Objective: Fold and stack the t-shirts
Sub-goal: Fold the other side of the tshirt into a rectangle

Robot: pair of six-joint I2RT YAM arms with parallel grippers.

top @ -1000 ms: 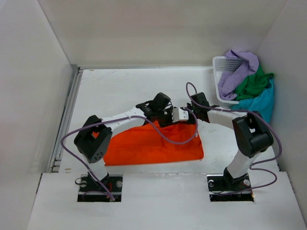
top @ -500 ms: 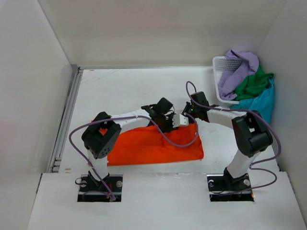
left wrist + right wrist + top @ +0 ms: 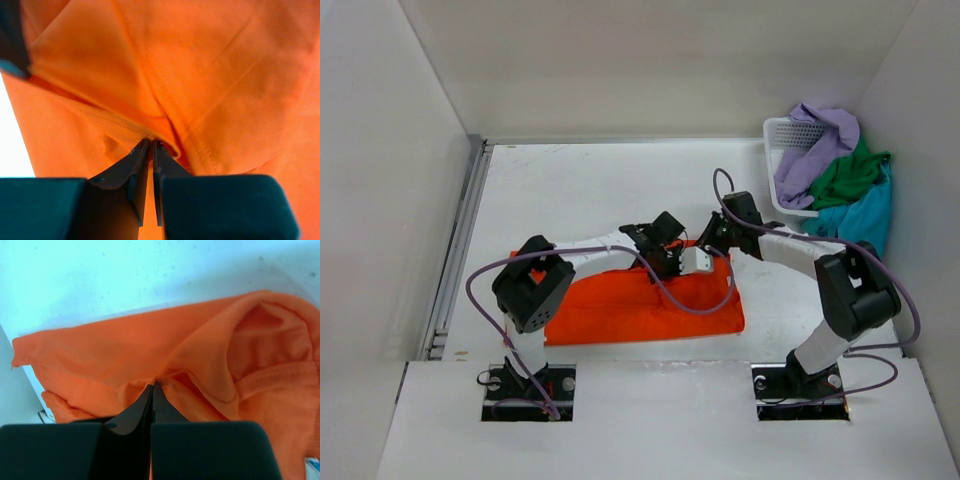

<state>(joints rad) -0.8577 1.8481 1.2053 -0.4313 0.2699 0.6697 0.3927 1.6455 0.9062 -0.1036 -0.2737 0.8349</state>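
Observation:
The orange t-shirt lies partly folded on the table's near middle. My left gripper is down at its far edge, with the jaws shut on a hem fold of the orange cloth, seen up close in the left wrist view at my left gripper. Just to the right, my right gripper pinches the shirt's far right corner. In the right wrist view my right gripper is shut on bunched orange fabric. The lavender t-shirt, green t-shirt and teal t-shirt are heaped at the back right.
A white mesh basket stands at the back right corner, holding the other shirts, which spill over its right side. White walls enclose the table on three sides. A metal rail runs along the left edge.
My left gripper has come down onto the shirt's far edge and closed on the cloth. The right gripper has kept its grip and shifted only slightly.

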